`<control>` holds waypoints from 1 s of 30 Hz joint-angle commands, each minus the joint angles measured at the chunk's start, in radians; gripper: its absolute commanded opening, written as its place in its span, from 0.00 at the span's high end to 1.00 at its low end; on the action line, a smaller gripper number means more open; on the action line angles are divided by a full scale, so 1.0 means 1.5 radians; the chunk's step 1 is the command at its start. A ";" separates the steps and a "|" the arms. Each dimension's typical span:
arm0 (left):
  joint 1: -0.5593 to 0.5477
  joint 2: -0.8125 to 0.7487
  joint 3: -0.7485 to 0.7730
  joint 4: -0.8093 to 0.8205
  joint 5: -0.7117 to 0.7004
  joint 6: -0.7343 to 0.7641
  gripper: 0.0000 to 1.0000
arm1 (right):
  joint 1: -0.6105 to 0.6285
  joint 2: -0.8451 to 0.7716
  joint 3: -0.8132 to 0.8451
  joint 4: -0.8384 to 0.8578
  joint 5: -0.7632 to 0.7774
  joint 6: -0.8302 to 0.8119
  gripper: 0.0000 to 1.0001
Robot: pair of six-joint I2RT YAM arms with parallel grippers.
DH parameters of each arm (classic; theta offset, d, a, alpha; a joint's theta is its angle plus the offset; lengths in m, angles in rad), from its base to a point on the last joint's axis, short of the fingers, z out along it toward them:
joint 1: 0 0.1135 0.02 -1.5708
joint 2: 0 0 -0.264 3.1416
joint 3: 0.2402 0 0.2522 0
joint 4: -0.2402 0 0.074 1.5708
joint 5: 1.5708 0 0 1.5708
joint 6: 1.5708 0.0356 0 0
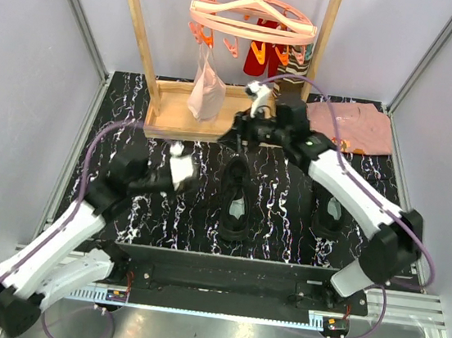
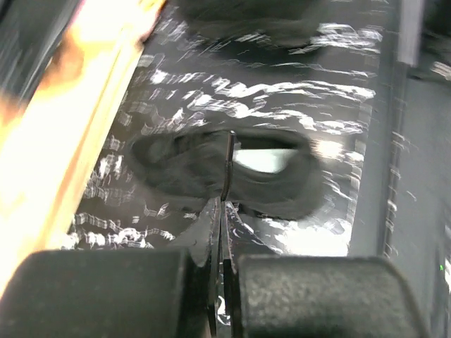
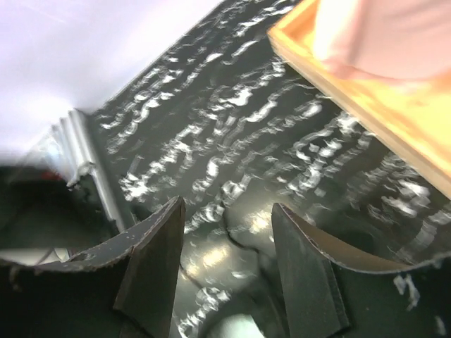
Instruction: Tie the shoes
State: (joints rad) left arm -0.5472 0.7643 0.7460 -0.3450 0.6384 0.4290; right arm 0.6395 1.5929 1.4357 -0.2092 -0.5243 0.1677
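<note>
Pulling laces: the left gripper (image 2: 224, 264), pinched shut on a lace (image 2: 228, 162), sits left of the centre shoe (image 1: 238, 193); the other shoe (image 1: 329, 216) lies right. The right gripper (image 3: 229, 218), spread and seemingly empty at the far end, must grab lace next.

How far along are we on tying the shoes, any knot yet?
Done: nothing; no knot shows on either small black lace-up shoe. In hand: the left gripper is shut on a thin black lace of the centre shoe; the right gripper is open. Left: tie that shoe, then the other shoe to its right.
</note>
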 commanded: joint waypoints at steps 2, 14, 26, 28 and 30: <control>0.143 0.231 0.109 0.163 -0.070 -0.271 1.00 | -0.015 -0.129 -0.091 -0.071 0.034 -0.109 0.37; 0.213 0.492 0.161 0.125 -0.137 -0.407 1.00 | 0.137 -0.056 -0.146 -0.094 0.046 -0.310 0.47; 0.238 0.577 0.163 0.088 -0.128 -0.452 1.00 | 0.227 0.129 -0.110 0.058 0.130 -0.301 0.58; 0.238 0.595 0.167 0.092 -0.131 -0.459 1.00 | 0.236 0.158 -0.112 0.085 0.132 -0.298 0.57; 0.238 0.602 0.170 0.096 -0.130 -0.464 1.00 | 0.242 0.186 -0.113 0.112 0.143 -0.302 0.57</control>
State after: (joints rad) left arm -0.1921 1.6379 0.9718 -0.2070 0.4370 -0.2371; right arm 0.9745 1.8107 1.2304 -0.1734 -0.3538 -0.2661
